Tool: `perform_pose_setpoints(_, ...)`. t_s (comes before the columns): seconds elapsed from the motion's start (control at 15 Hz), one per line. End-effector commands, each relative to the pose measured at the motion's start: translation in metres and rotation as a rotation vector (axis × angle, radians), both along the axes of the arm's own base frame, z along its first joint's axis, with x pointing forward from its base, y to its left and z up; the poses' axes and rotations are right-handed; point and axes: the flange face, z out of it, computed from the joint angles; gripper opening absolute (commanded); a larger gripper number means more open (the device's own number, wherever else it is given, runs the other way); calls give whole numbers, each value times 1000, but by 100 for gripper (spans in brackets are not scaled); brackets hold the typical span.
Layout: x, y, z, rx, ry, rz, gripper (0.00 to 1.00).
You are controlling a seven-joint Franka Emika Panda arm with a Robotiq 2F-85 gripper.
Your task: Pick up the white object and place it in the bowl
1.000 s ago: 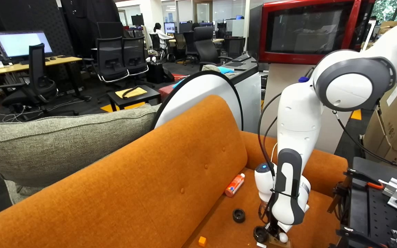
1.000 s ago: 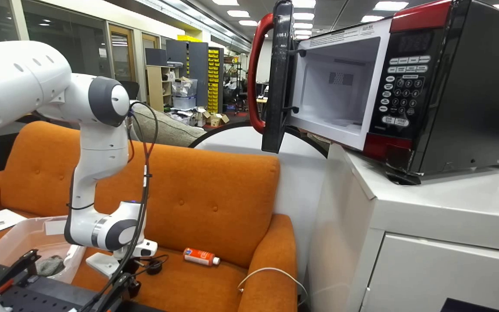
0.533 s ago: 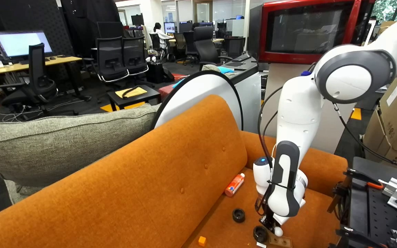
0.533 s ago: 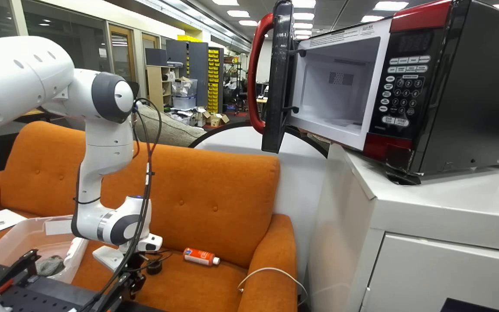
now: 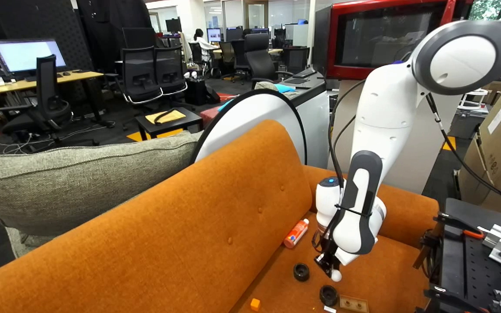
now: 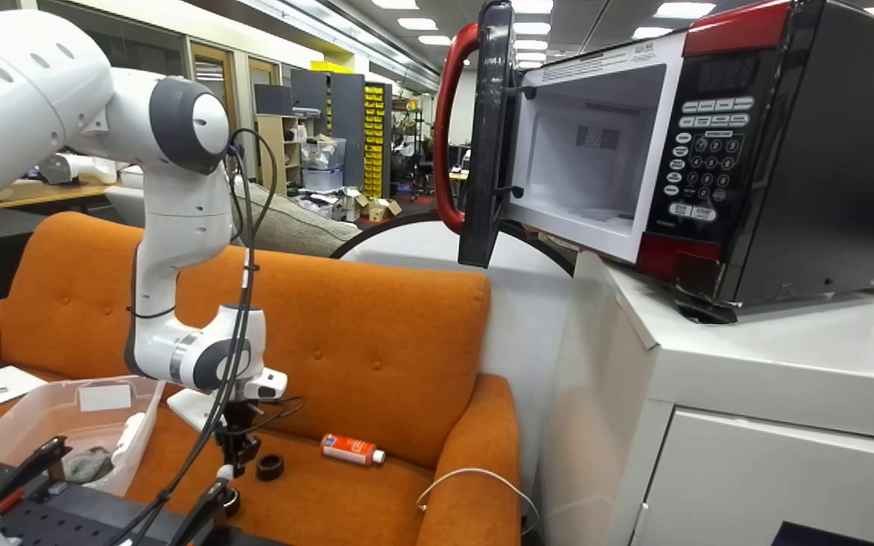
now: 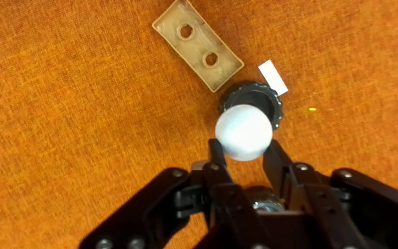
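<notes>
The white object is a smooth white ball (image 7: 243, 133) held between my fingertips. My gripper (image 7: 243, 152) is shut on it, one black finger on each side. In an exterior view the ball (image 5: 336, 275) hangs at the tip of the gripper (image 5: 329, 268), above the orange sofa seat. In an exterior view the ball (image 6: 225, 472) also shows below the gripper (image 6: 237, 455). In the wrist view the ball covers part of a black ring-like piece (image 7: 263, 95) below it. I cannot make out a bowl for certain in any view.
A tan plate with two holes (image 7: 199, 46) and a white strip (image 7: 273, 77) lie by the black piece. Another black ring (image 5: 301, 272), an orange cube (image 5: 255, 304) and an orange bottle (image 5: 296, 233) are on the seat. A clear bin (image 6: 150, 390) stands beside the dark table (image 6: 95, 508).
My gripper has risen with the white ball from over the tan plate and moved toward the sofa back. The plate is now uncovered in an exterior view.
</notes>
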Motion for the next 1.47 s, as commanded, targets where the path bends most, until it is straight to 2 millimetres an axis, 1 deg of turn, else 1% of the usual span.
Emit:
perform_pose_setpoints(0.0,-2,9,40,26,-73,12,9)
perform_pose_setpoints(0.2,5,20,65,50,-149,31,9)
perform_pose_setpoints(0.4,12,41,82,77,-212,67,9)
perform_pose_setpoints(0.73,17,76,92,125,-262,120,9)
perform_pose_setpoints(0.87,16,90,95,153,-270,150,9)
perform_pose_setpoints(0.93,13,101,96,174,-267,173,9)
perform_pose_setpoints(1.07,3,128,99,227,-250,238,9)
perform_pose_setpoints(1.13,-6,143,99,244,-232,281,9)
perform_pose_setpoints(1.27,-30,175,100,280,-188,377,9)
perform_pose_setpoints(1.4,-58,204,96,308,-130,474,9)
